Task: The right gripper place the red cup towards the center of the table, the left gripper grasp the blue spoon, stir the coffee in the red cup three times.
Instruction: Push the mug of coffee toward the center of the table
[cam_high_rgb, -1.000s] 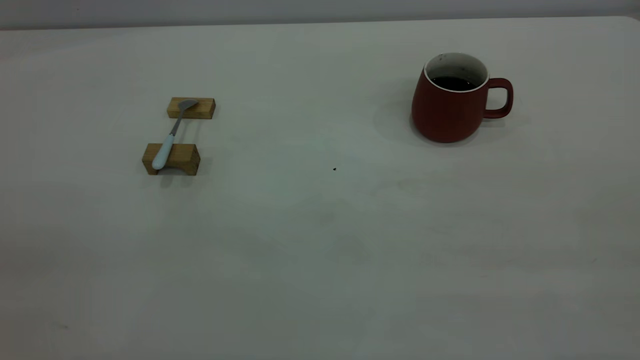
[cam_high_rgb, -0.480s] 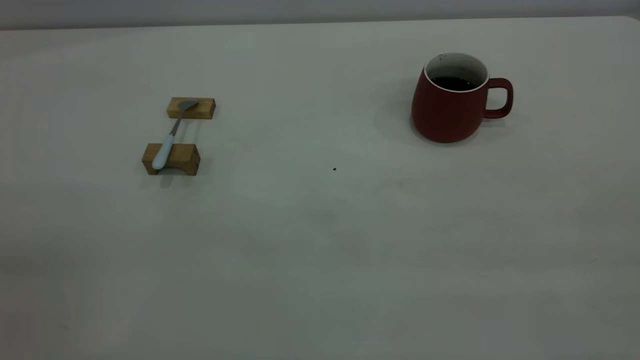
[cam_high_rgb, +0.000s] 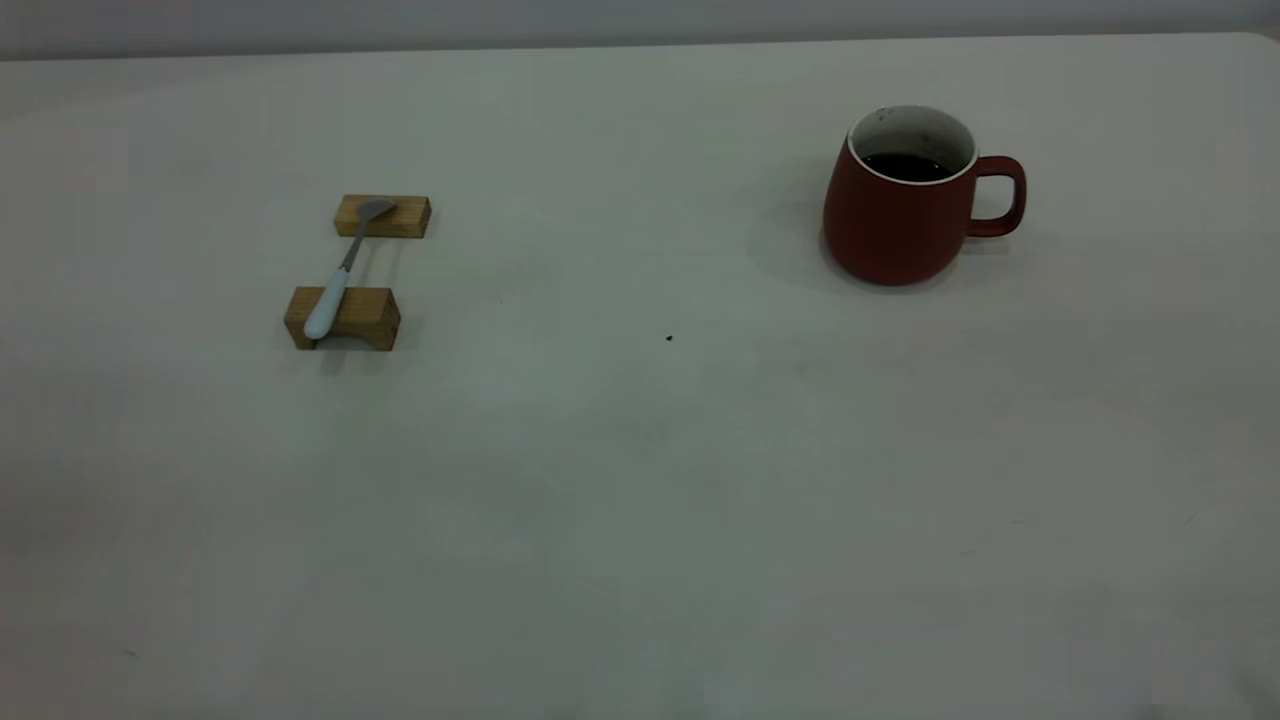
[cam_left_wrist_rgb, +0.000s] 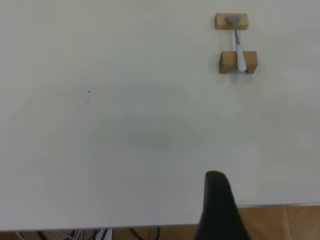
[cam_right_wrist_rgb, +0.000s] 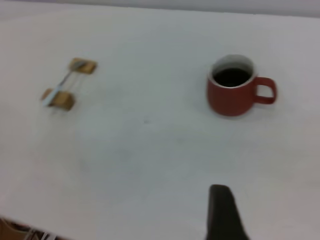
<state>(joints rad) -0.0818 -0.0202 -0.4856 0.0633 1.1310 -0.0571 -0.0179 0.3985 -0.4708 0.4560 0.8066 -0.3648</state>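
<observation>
While you view the red cup (cam_high_rgb: 905, 212) and blue spoon (cam_high_rgb: 342, 272) untouched, the left gripper is open and the right gripper is opening.

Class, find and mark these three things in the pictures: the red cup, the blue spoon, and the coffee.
red cup (cam_high_rgb: 895, 225), exterior view, on its outer wall.
blue spoon (cam_high_rgb: 327, 307), exterior view, on its pale handle.
coffee (cam_right_wrist_rgb: 231, 76), right wrist view, on the dark liquid surface.

Each wrist view shows only one matte black, rounded finger tip of the left gripper (cam_left_wrist_rgb: 220, 207) and right gripper (cam_right_wrist_rgb: 224, 212).
</observation>
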